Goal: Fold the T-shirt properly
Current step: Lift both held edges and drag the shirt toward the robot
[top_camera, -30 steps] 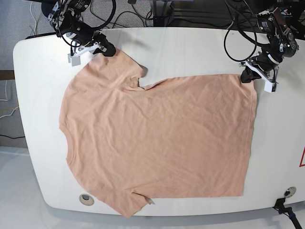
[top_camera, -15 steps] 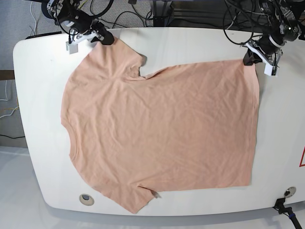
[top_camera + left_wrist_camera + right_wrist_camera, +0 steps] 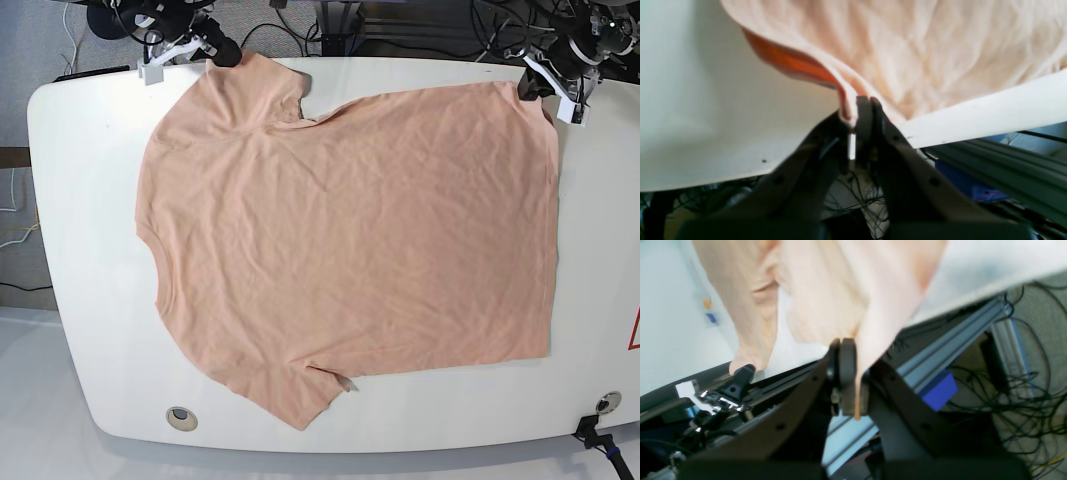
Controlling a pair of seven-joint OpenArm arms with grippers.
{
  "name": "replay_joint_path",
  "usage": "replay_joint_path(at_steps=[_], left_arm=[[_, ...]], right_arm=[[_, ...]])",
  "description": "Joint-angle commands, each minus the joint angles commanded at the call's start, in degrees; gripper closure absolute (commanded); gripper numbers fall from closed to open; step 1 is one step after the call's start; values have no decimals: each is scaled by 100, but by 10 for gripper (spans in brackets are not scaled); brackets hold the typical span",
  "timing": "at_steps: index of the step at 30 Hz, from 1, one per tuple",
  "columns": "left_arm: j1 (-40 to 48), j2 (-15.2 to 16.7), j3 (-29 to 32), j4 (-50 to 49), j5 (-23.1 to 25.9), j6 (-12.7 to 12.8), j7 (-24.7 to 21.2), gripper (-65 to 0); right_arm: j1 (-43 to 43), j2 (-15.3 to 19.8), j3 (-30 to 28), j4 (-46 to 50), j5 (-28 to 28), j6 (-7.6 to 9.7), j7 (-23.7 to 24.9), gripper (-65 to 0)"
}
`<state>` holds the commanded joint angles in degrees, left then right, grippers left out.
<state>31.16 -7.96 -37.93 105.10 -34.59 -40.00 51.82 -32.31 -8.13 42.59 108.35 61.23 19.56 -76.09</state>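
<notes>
On table point(image 3: 90, 250): T-shirt point(image 3: 350, 240), both grippers clamped.

A robotics lab: a white table point(image 3: 90, 200) on aluminium framing point(image 3: 940, 350), with tangled cables point(image 3: 330, 20) behind (and underneath).
</notes>
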Motion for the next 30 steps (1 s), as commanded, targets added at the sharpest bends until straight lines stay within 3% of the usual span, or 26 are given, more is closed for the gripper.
replay_joint_path(at_steps=[9,14,21,30], left_arm=[[-1380,149,510,-26,18,0,9,0],[-1591,149,598,-185,26,0,9,0],[-1820,105,343,-818,26,0,-18,0],[-2541,-220,290,-1556,26,0,-26,0]], right_arm=[[1037,0,0,79,185,-9,-88,0],[1670,0,0,44,149,-35,-88,0],[2418,220,9,-1099,149,-35,-88,0],[3297,448,26,-2066,149,-35,-88,0]])
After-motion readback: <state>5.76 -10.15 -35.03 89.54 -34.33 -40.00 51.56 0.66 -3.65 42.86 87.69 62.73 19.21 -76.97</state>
